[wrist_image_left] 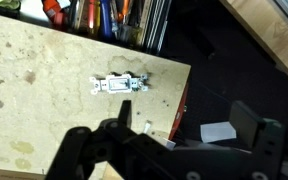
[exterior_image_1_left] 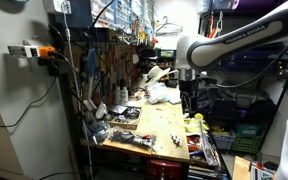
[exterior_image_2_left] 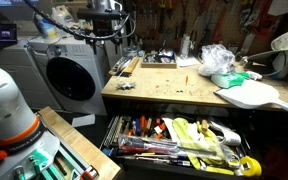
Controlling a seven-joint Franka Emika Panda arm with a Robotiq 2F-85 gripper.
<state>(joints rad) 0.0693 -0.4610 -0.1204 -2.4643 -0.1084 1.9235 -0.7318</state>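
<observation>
Fingers: the fingers (wrist_image_left: 84, 150) are spread wide with nothing between them, I'm carrying nothing.
Gripper: the gripper (wrist_image_left: 169, 150) hovers over the corner of the workbench (wrist_image_left: 44, 100). In an exterior view the gripper (exterior_image_1_left: 189, 98) hangs clear above the top.
Switch: the white light switch (wrist_image_left: 119, 84) lies flat on the wood. It is ahead of the fingers rather than between them, and touches neither.
White bit: a small white piece (wrist_image_left: 144, 127) sits just beside the fingers. It's too small for me to tell what it is.
Edge: the switch is near the bench edge, and one finger seems to hang out past that edge over the dark gap.
Drawer: the tools (wrist_image_left: 94, 14) lie in the open drawer (exterior_image_2_left: 108, 135) just below the bench front.
Risk one: if I come down off-centre, one finger will shove the switch instead of straddling it, and it could skate over the edge into the drawer.
Risk two: it's a flat, low thing, so if I go too deep the fingertips dig into the wood.
Risk three: the outboard finger could catch the bench edge on the way down.
</observation>
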